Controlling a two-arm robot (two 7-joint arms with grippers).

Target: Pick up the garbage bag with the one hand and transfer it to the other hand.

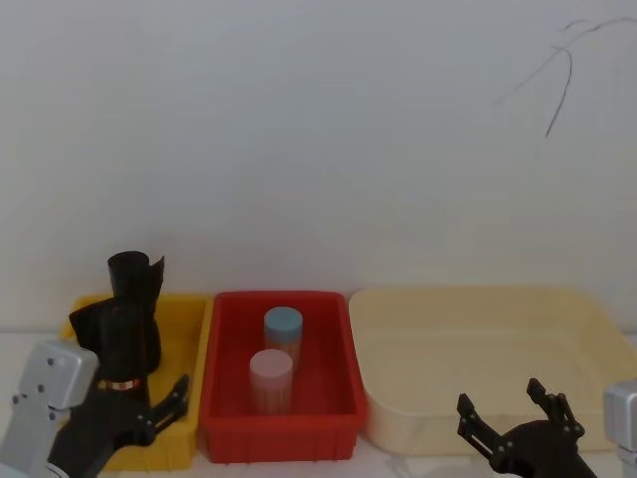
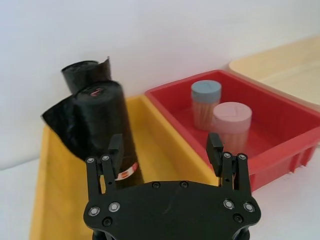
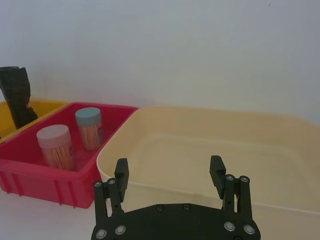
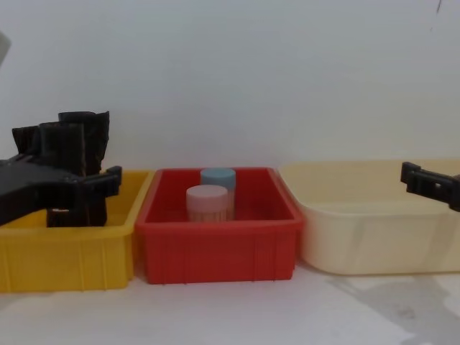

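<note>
The left hand (image 2: 165, 145) hovers low at the near rim of the yellow bin (image 1: 189, 334), its two fingers spread wide and nothing between them. The garbage bag (image 2: 102, 125) stands upright in that bin with its long axis vertical and its red-and-white band low on the roll, touching a plain black roll (image 1: 136, 271) just behind it. In the head view the bag lies at about 11 o'clock from the gap between the fingers, so the roll sits off the centre line, close in front of one finger rather than squarely between the two. The likely need is a small sideways correction before a grasp across the roll. The right hand (image 1: 503, 403) waits well apart at about 3 o'clock, past the red bin (image 1: 279, 298) and in front of the cream tray (image 1: 478, 299), also wide and holding nothing. The left hand is plainly the nearer one.
</note>
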